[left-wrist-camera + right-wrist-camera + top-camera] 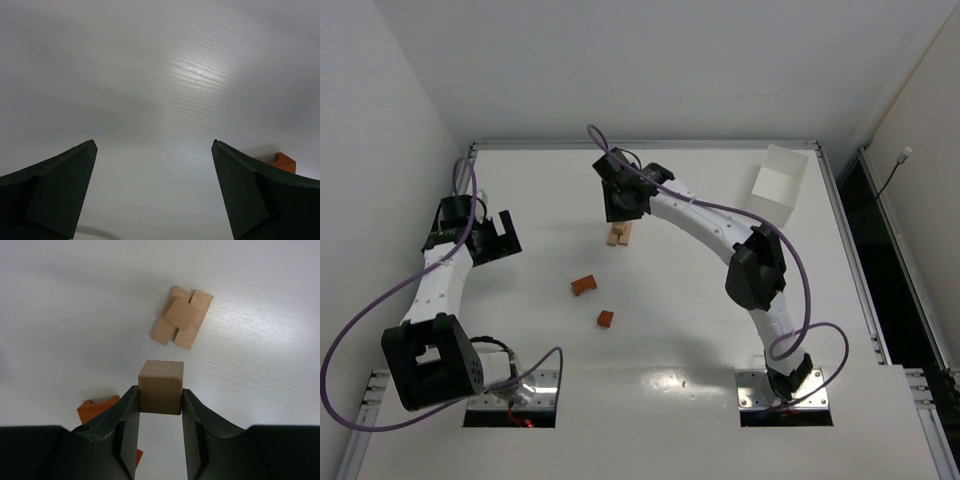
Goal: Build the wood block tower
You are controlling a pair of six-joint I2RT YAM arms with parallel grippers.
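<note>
Wood block tower (182, 322) not yet touched by the piece in hand; lies at about 12 to 1 o'clock from it in the right wrist view, clear table between.

Right gripper (160, 397): clamped on a pale tan cube (160, 387), one finger flat on each side face, the cube standing out past the fingertips. The cube hangs well above the table (680, 300).

Tower as seen now: two pale tan bars lying side by side, slightly offset, with a flat square pale piece across them, turned at an angle. All pale wood.

At 8 o'clock from the cube, a reddish-orange block (97, 410), partly hidden behind the finger on that side.

Top view: right gripper (620, 200) reaches in over mid-table, tower (619, 235) just beside it at 6 o'clock. First reddish-orange block (584, 285) at 7 o'clock from the tower; a second reddish-orange block (605, 319) near 6 o'clock, farther off. The two lie apart. White box (780, 185) between 2 and 3 o'clock from the tower, well apart.

Left gripper (495, 238): at 9 o'clock from the tower, well apart. Left wrist view shows it (154, 144) spread wide, only bare table between the fingers. A corner of a reddish-orange block (284, 162) peeks out at 3 o'clock, behind the finger on that side.
</note>
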